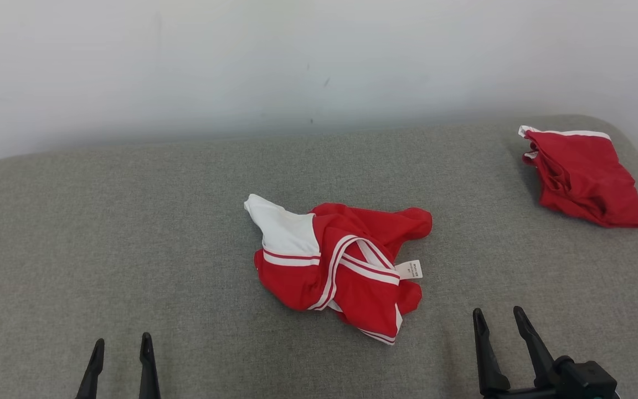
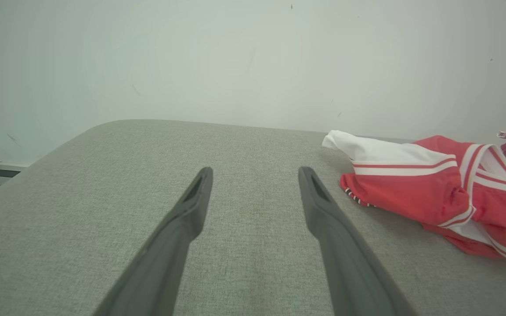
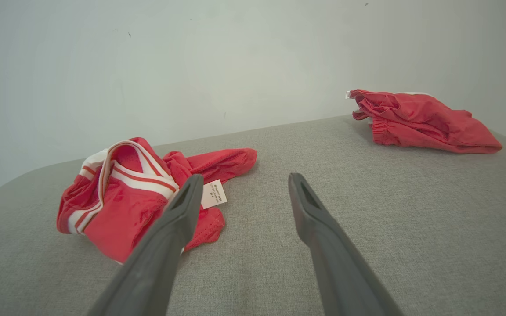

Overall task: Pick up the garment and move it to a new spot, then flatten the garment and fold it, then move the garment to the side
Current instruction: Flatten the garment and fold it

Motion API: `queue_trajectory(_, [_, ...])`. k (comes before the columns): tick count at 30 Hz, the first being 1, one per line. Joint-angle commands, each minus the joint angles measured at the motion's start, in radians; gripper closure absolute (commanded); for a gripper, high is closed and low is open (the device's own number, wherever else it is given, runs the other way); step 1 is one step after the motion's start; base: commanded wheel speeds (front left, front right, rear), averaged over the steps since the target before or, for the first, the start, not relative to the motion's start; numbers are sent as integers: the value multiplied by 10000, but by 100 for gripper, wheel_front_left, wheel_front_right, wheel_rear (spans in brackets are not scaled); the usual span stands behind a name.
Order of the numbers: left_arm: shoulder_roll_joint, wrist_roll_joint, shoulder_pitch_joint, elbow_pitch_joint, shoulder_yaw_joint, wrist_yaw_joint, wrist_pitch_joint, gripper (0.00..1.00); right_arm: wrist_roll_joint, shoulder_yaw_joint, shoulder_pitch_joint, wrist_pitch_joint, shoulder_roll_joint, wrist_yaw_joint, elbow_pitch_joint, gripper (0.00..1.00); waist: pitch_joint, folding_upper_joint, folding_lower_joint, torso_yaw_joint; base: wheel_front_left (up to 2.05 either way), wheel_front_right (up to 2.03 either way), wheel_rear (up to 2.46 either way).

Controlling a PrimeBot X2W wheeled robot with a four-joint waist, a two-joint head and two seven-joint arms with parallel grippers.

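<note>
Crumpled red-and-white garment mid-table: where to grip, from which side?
Probably the raised striped band beside the white label on the crumpled garment: it stands up as a ridge, easy to pinch. Come from the robot's right with the open right gripper, nearest that edge; the white end lies flatter.

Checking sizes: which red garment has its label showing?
The striped garment crumpled in the middle, white label at its right; the plain garment far right shows none.

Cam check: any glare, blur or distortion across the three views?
Head view: soft even light, no glare, crumpled garment sharp with a faint shadow. Left wrist view: wide-angle stretch, left pincer looms large and slightly soft. Right wrist view: same stretch, right pincer overlaps the crumpled garment; folded red garment is sharp.
</note>
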Motion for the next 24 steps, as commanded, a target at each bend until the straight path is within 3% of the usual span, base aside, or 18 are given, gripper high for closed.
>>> queue_trajectory(1, [-20, 59, 22, 10, 15, -10, -30, 0, -24, -6, 83, -1, 22, -26, -36, 0, 20, -1, 0, 3, 0, 0, 0])
queue_trajectory(19, [-20, 76, 34, 23, 80, -71, -30, 0, 22, 53, 103, -1, 20, -26, -7, 0, 9, -1, 0, -85, 0, 0, 0])
queue_trajectory(24, [-20, -129, -359, -111, -447, -138, -30, 0, 36, 88, 15, -1, 22, -26, -5, 0, 75, -1, 0, -205, 0, 0, 0])
